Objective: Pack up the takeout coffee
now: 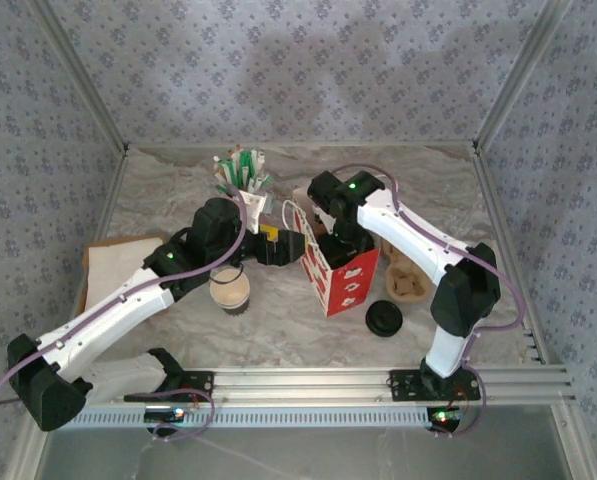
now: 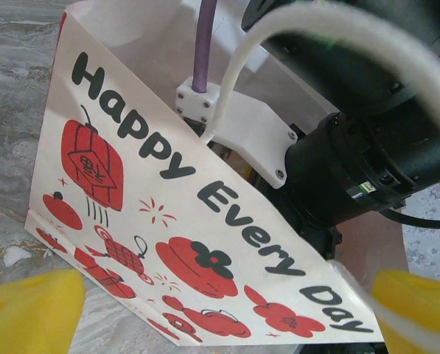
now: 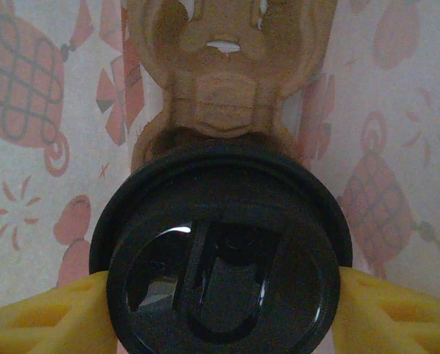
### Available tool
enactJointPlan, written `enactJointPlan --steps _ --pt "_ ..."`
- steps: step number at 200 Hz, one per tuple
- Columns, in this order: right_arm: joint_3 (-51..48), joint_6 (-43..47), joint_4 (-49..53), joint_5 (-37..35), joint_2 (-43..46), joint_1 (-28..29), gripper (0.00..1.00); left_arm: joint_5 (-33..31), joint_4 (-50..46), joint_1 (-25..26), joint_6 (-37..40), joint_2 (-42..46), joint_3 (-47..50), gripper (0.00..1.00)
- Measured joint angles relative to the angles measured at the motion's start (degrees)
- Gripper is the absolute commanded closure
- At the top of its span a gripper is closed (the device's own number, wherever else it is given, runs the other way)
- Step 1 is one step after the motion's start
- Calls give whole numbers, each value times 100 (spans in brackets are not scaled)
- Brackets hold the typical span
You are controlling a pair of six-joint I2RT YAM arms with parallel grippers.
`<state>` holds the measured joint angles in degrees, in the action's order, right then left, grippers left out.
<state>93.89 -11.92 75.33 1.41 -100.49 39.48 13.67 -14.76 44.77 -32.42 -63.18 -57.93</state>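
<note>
Yellow right fingers [image 3: 50,317] gripped the lidded cup [image 3: 223,273] inside the bag [image 2: 168,221]; lowering it straight onto the carrier [image 3: 227,88] looked wise. Left fingers [image 2: 28,310] stood wide open beside the bag.

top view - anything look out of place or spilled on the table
The paper cup left of the bag sits uncovered, while a black lid lies loose on the table on the bag's right, apart from it. No spill shows.
</note>
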Motion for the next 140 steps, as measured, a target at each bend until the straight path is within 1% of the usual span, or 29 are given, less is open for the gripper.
enactJointPlan --steps 140 --pt "-221 2 -236 85 0 -20 32 0 4 0 -2 -28 0 1"
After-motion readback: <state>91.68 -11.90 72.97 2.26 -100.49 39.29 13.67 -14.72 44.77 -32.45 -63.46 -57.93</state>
